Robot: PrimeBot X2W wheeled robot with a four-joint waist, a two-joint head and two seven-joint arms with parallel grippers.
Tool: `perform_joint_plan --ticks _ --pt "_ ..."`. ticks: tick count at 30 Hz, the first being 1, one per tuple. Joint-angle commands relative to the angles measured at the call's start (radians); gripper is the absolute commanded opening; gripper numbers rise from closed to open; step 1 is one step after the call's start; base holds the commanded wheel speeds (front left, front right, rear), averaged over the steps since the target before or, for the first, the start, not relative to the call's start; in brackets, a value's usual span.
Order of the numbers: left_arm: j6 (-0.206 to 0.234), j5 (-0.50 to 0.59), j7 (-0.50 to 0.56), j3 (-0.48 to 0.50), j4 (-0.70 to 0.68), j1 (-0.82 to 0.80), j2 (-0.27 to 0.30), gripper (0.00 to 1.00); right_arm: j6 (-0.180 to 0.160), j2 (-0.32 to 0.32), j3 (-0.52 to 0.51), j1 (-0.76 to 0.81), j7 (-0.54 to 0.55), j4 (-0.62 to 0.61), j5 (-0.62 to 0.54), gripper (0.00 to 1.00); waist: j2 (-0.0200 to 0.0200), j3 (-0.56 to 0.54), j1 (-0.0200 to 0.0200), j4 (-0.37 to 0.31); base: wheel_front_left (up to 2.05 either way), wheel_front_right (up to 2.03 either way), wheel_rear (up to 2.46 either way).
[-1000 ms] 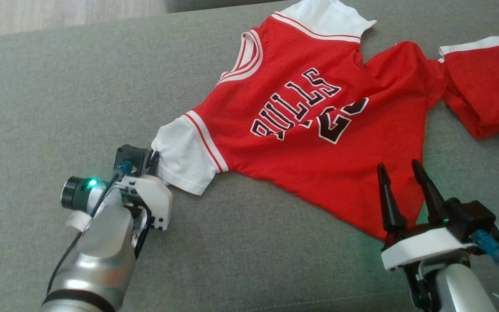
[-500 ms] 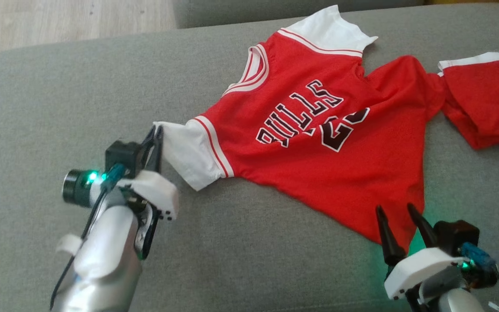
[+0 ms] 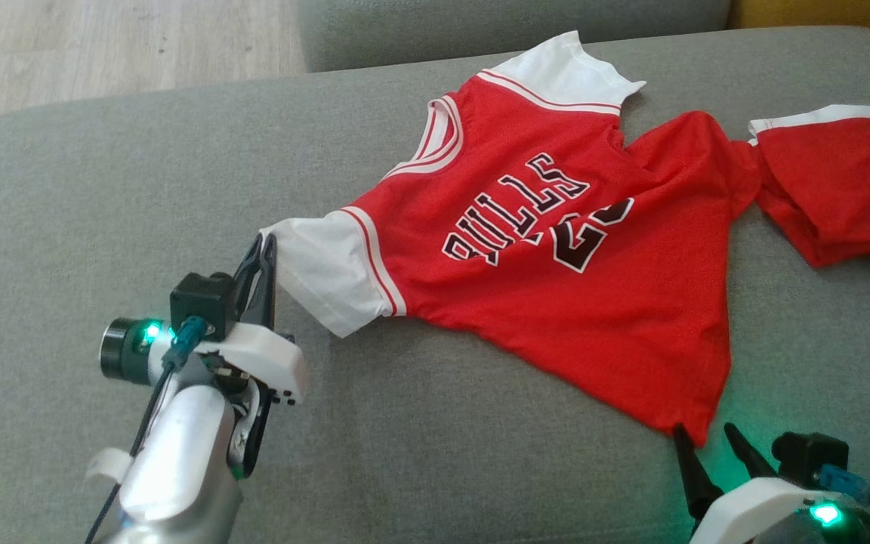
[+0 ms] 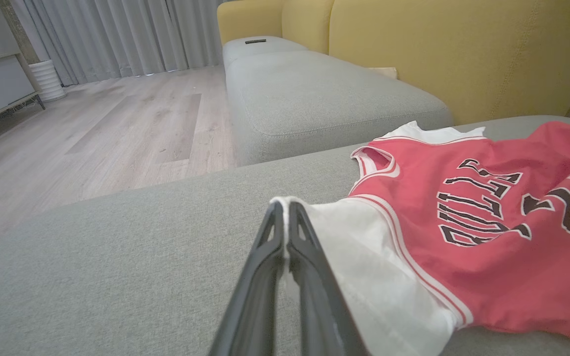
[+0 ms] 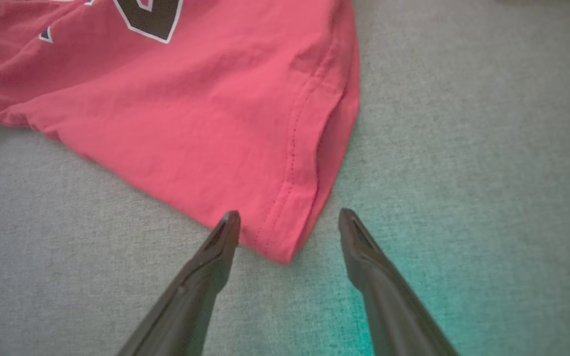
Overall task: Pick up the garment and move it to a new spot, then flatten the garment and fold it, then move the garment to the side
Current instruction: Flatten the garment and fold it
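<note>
A red Bulls jersey (image 3: 556,287) with white sleeves lies spread on the grey sofa cushion (image 3: 442,453), print facing up. My left gripper (image 3: 265,245) is shut on the outer edge of the near white sleeve (image 3: 329,279), holding it a little above the cushion. In the left wrist view the gripper (image 4: 285,207) pinches the sleeve (image 4: 364,257) at its tips. My right gripper (image 3: 703,438) stands open at the jersey's lower hem corner. In the right wrist view the gripper (image 5: 289,215) has the hem corner (image 5: 285,247) lying between its fingers, untouched.
A second red piece with a white band (image 3: 835,189) lies at the right, touching the jersey. Wooden floor (image 3: 103,45) lies beyond the cushion's far left edge. Another grey cushion (image 4: 314,94) and a yellow sofa back (image 4: 438,49) stand behind.
The camera has shifted. My left gripper has lifted the sleeve edge. My right gripper has drawn back from over the jersey's lower part to its hem corner.
</note>
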Motion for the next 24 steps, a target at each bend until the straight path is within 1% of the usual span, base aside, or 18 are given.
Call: perform_joint_plan --ticks 1,8,12,13,14,15,16,20,24 --pt "0.003 0.002 -0.012 0.036 -0.038 -0.026 0.025 0.0 0.007 -0.005 0.026 -0.023 0.001 -0.015 0.024 1.0 0.0 0.0 0.0 0.003 0.0 0.0 0.0" --pt "0.002 0.007 -0.012 0.031 -0.046 -0.031 0.021 0.0 0.007 -0.005 0.05 -0.044 0.014 0.055 0.111 1.0 0.0 0.004 0.0 0.014 0.0 0.0 0.0" --pt "0.0 0.009 -0.012 0.03 -0.049 -0.034 0.022 0.0 0.007 -0.005 0.068 -0.057 0.016 0.08 0.126 1.0 0.0 0.007 0.0 0.018 0.0 0.0 0.0" --pt "0.0 0.009 -0.012 0.03 -0.051 -0.034 0.022 0.0 0.007 -0.005 0.075 -0.06 0.018 0.087 0.136 0.98 0.0 0.007 0.0 0.019 0.0 0.0 0.0" --pt "0.0 0.009 -0.012 0.03 -0.052 -0.035 0.023 0.0 0.007 -0.005 0.082 -0.064 0.018 0.092 0.146 0.51 0.0 0.008 0.0 0.02 0.0 0.0 0.0" --pt "0.0 0.009 -0.012 0.031 -0.053 -0.035 0.024 0.0 0.007 -0.005 0.092 -0.068 0.015 0.093 0.152 0.09 0.0 0.008 0.0 0.02 0.0 0.0 0.0" --pt "0.001 0.009 -0.012 0.032 -0.054 -0.035 0.025 0.0 0.007 -0.005 0.099 -0.073 0.009 0.09 0.156 0.0 0.0 0.007 0.0 0.02 0.0 0.0 0.0" --pt "-0.002 -0.007 -0.012 0.048 -0.072 -0.035 0.024 0.0 0.007 -0.005 0.103 -0.1 -0.034 0.066 0.142 0.0 0.0 0.002 0.0 0.018 0.0 0.0 0.0" --pt "-0.014 -0.028 -0.012 0.075 -0.123 -0.037 0.022 0.0 0.007 -0.005 0.105 -0.141 -0.07 -0.001 0.115 0.0 0.0 -0.008 0.0 0.015 0.0 0.0 0.0"
